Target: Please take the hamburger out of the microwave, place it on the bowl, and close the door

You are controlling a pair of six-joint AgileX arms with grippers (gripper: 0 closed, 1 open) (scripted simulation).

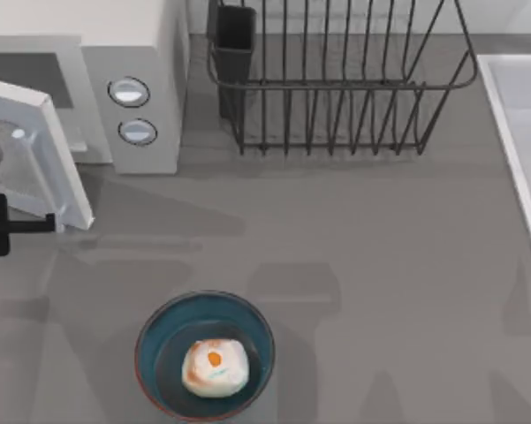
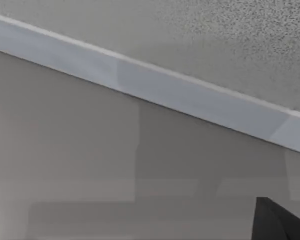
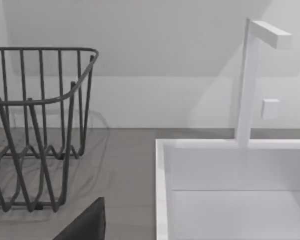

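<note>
The hamburger (image 1: 215, 367) lies inside the deep-blue bowl (image 1: 152, 329) near the table's front, left of centre. At the back left stands the white microwave (image 1: 150, 79) with its two round knobs. Its door (image 1: 35, 150) hangs swung out toward the front, its free edge near the table's left side. My left gripper (image 1: 34, 227) reaches in from the left edge and sits against the door's lower end. The left wrist view shows the door's white frame (image 2: 154, 85) very close. A dark part of my right gripper (image 3: 85, 225) shows low in the right wrist view, above the table near the sink.
A dark wire dish rack (image 1: 336, 79) stands at the back centre, also seen as the rack (image 3: 35, 125) in the right wrist view. A white sink (image 1: 521, 132) runs along the right side, with its basin (image 3: 229, 170) and faucet (image 3: 247, 85).
</note>
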